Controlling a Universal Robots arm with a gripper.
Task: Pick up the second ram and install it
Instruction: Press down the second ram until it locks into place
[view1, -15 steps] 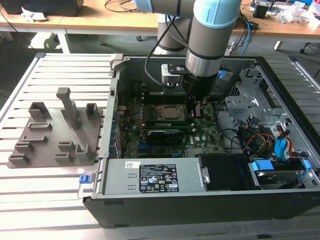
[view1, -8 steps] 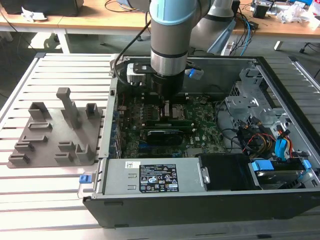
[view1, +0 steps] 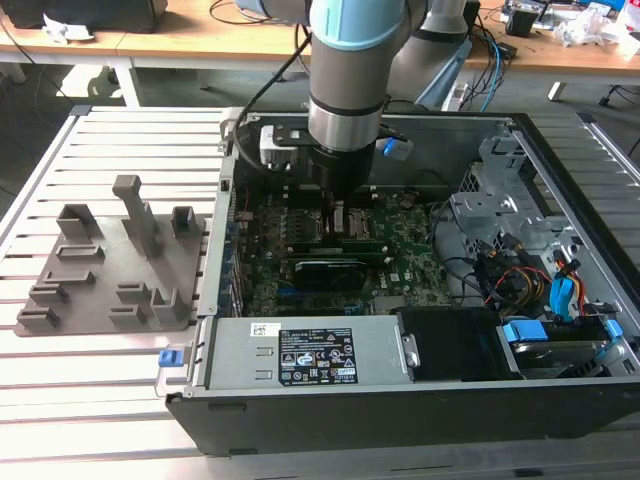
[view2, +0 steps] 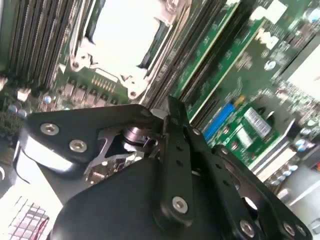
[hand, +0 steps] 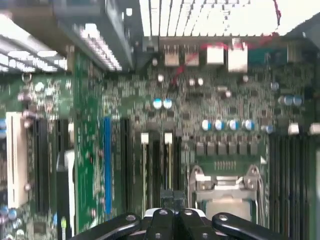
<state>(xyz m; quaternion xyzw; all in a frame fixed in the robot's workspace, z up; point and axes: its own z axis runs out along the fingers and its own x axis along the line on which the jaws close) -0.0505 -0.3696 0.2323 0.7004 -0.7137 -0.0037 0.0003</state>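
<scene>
My gripper (view1: 335, 212) reaches straight down into the open computer case (view1: 200, 300), over the memory slots of the motherboard (view1: 405, 255). The second ram (hand: 167, 170) is a thin green stick standing edge-on along a slot, beside another stick (hand: 145, 170), each with a white latch at its far end. In the first wrist view my gripper (hand: 172, 204) has its fingers drawn close together at the second ram's top edge. The second wrist view shows my gripper (view2: 170, 102) at mid-length of the second ram (view2: 220, 55). How deep it sits in the slot is hidden.
The metal processor socket (hand: 225, 185) lies right beside the slots. A power supply (view1: 300, 352) lines the case's near wall, and a drive cage with cables (view1: 520, 270) is on the exterior view's right. A grey holder (view1: 110, 265) lies on the slatted table on the left.
</scene>
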